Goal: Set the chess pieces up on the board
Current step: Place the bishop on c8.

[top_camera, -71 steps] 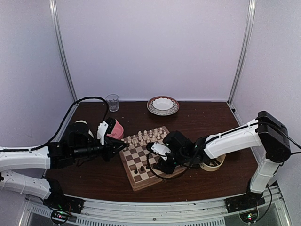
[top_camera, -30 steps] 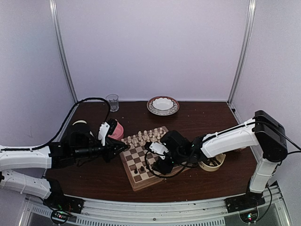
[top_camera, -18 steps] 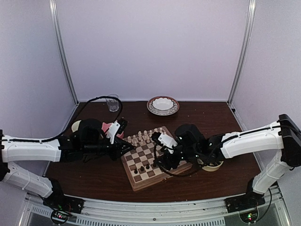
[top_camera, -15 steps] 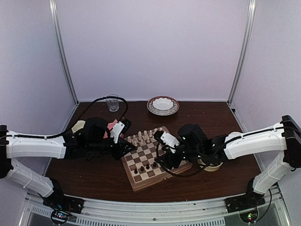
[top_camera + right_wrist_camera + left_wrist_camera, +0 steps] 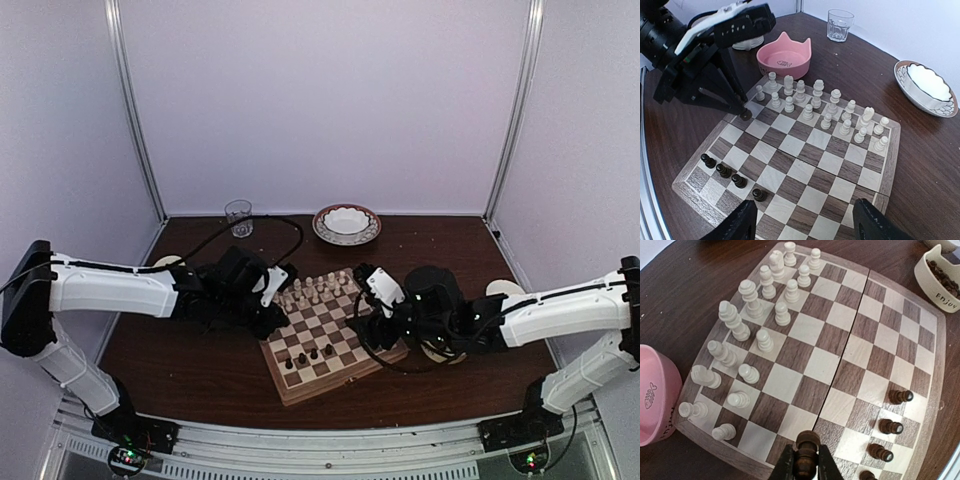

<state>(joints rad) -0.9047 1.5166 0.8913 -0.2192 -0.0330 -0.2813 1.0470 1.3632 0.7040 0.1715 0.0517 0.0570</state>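
Counting four dark pawns [image 5: 890,427] on board [image 5: 805,330]; dark side was mostly unfilled. Left gripper [image 5: 806,460] clamped dark piece [image 5: 807,442]; right gripper [image 5: 805,225] gaped empty.

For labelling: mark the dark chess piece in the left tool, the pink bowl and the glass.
chess piece [image 5: 806,460]: left wrist view, its body.
pink bowl [image 5: 782,71]: right wrist view, outer wall.
glass [image 5: 840,25]: right wrist view, side wall.

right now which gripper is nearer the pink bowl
Left. The left gripper holds a dark piece over the board edge just beside the pink bowl; the right gripper hangs open across the board from it.
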